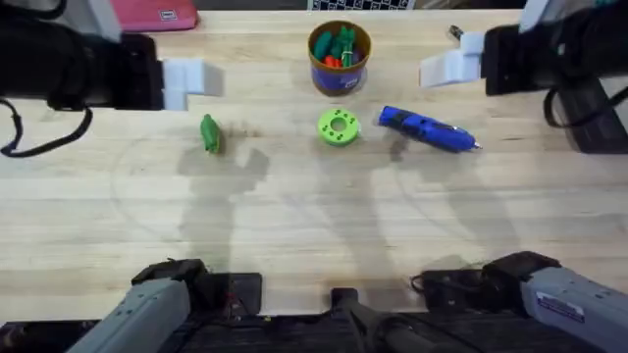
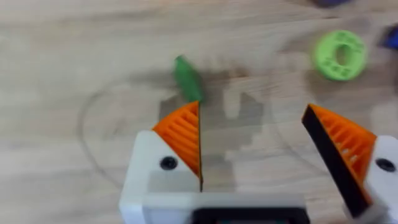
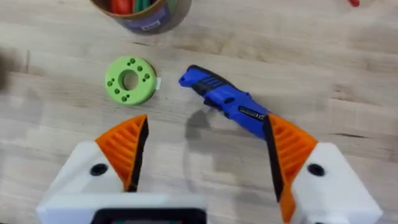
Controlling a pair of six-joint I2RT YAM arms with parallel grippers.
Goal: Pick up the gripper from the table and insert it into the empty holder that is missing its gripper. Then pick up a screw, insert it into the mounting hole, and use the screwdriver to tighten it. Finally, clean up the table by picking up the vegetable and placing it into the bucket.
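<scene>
Landmark: the lime-green disc (image 1: 339,127), flat on the wooden table (image 1: 314,235) about mid-width.

Nearest the arm bases, bare tabletop with shadows. Both arms are raised, showing dark and blurred at the overhead view's upper corners.

Left gripper (image 2: 255,146): released, jaws spread wide, nothing between the orange ribbed pads (image 2: 180,130). In its wrist view the vegetable (image 2: 187,78) lies on the table just beyond the near pad, not touching it.

Right gripper (image 3: 205,152): also released, jaws wide apart, holding nothing. Its wrist view looks down on the screwdriver (image 3: 227,101) and the disc.

Vegetable (image 1: 209,133): dark green, elongated, lying flat well to the left of the disc, at about the same depth.

Screwdriver (image 1: 426,128): blue, lying flat just right of the disc, blunt end toward the disc, thin bit pointing away to the right. Untouched by either arm.

Bucket (image 1: 340,57): upright just behind the disc, blue sides, orange-yellow rim, green and orange pieces inside. Vegetable is outside it, well apart.

Farther back, left of the bucket at the table's far edge: a pink object (image 1: 154,14), partly cut off.
</scene>
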